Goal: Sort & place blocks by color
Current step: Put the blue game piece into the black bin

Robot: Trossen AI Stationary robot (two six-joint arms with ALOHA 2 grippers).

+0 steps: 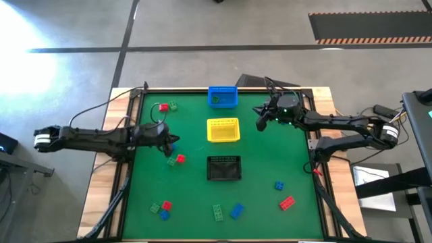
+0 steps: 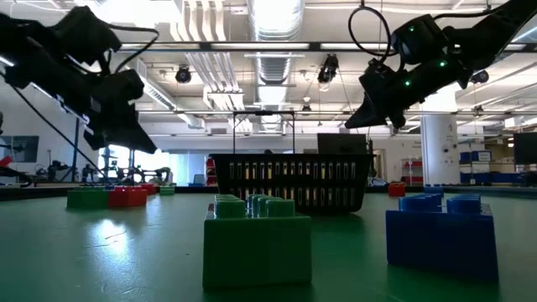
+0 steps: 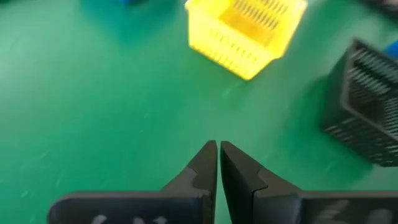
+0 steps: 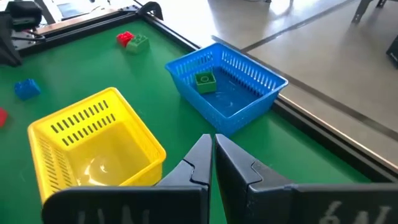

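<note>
High view: a green tabletop (image 1: 196, 196) framed in pale wood stands on a grey concrete floor (image 1: 202, 27) crossed by dark tape lines. The left gripper (image 1: 169, 144) hangs clenched and empty over the mat; a red block (image 1: 179, 159) lies just beside it and a blue block (image 1: 173, 141) is partly hidden under it. The right gripper (image 1: 260, 123) is also clenched and empty, just beside the yellow basket (image 1: 223, 129), with the blue basket (image 1: 223, 96) near it and the black basket (image 1: 223, 168) farther off. Other blocks lie scattered well apart from both grippers along the near edge.

Low view: a green block (image 2: 257, 239) and a blue one (image 2: 440, 233) sit close to the lens, the black basket behind them. Beyond the table is a hall with ceiling ducts (image 2: 273, 33) and lamps.

Left wrist view: the closed fingers (image 3: 205, 165) point over bare green mat toward the yellow and black baskets.

Right wrist view: the shut fingers (image 4: 202, 158) hover just past the yellow basket; the blue basket ahead holds one green block (image 4: 204, 81), and a red and green pair (image 4: 132, 40) lies farther off.
</note>
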